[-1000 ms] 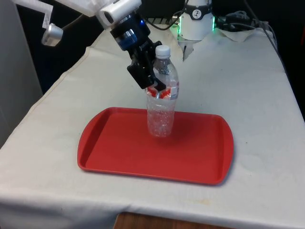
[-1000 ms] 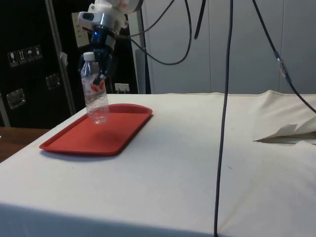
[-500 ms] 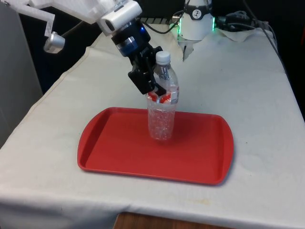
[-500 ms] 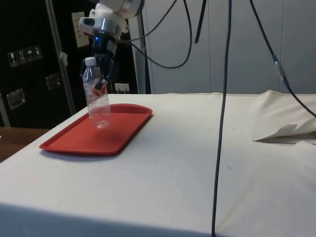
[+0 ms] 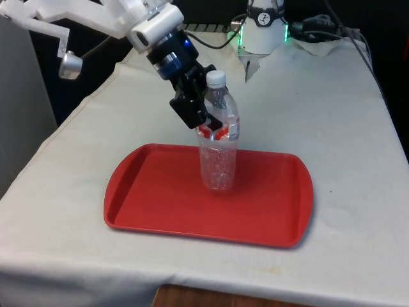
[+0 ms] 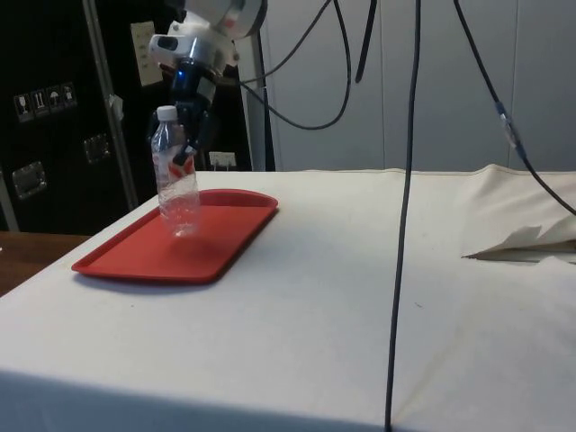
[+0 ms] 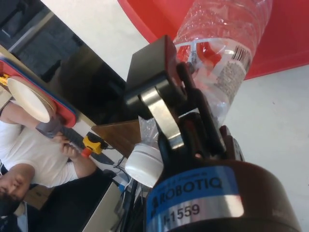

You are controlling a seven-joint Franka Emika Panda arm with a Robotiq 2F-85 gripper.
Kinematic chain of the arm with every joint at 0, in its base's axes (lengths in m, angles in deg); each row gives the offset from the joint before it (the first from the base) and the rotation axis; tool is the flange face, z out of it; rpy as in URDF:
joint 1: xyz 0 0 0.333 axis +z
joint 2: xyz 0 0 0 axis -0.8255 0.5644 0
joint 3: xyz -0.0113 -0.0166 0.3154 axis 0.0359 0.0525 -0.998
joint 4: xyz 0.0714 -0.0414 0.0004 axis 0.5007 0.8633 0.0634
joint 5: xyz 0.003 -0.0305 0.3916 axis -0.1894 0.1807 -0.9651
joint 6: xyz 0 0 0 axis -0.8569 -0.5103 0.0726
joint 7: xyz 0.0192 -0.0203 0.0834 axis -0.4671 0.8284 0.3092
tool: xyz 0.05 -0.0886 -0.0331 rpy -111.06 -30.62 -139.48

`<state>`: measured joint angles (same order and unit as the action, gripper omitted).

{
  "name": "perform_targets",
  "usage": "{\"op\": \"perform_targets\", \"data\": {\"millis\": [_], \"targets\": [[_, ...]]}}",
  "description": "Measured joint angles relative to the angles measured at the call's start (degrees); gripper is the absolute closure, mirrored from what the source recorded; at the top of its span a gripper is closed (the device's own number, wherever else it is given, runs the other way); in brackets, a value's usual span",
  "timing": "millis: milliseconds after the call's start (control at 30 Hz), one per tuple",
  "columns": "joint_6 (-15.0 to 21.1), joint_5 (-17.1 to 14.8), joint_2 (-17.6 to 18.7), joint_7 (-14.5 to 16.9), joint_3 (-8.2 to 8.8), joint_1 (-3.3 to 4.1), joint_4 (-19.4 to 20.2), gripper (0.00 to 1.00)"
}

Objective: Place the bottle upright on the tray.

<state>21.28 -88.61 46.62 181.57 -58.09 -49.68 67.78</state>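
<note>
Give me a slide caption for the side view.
Gripper holds clear water bottle upright just above red tray.

The white arm (image 5: 83, 14) reaches in from the front view's left, wrist tilted downward. The black gripper (image 5: 208, 125) is closed on the bottle (image 5: 218, 150), at its upper part.

Water bottle (image 5: 218, 148) in the pincer (image 5: 208, 125): clear, crinkly plastic w/ glossy paper-like label, smooth white plastic cap. Tray (image 5: 160, 198) below: smooth red plastic, slight sheen. Tablecloth (image 5: 332, 115) around: matt off-white cloth, creased. Pincer fingers (image 7: 159, 82): matt black, w/ bare metal strip.
</note>
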Motion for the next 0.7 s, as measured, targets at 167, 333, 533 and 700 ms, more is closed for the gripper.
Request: {"op": "perform_targets", "data": {"millis": [167,333,533,700], "targets": [[0.0,0.0,0.3,0.0,0.00,0.00,-0.1,0.67],[0.0,0.0,0.7,-0.1,0.00,-0.06,-0.3,0.67],[-0.4,0.1,1.3,-0.9,0.00,0.00,-1.1,0.67],[-1.0,0.2,2.1,-1.9,0.34,0.00,-2.5,0.67]]}}
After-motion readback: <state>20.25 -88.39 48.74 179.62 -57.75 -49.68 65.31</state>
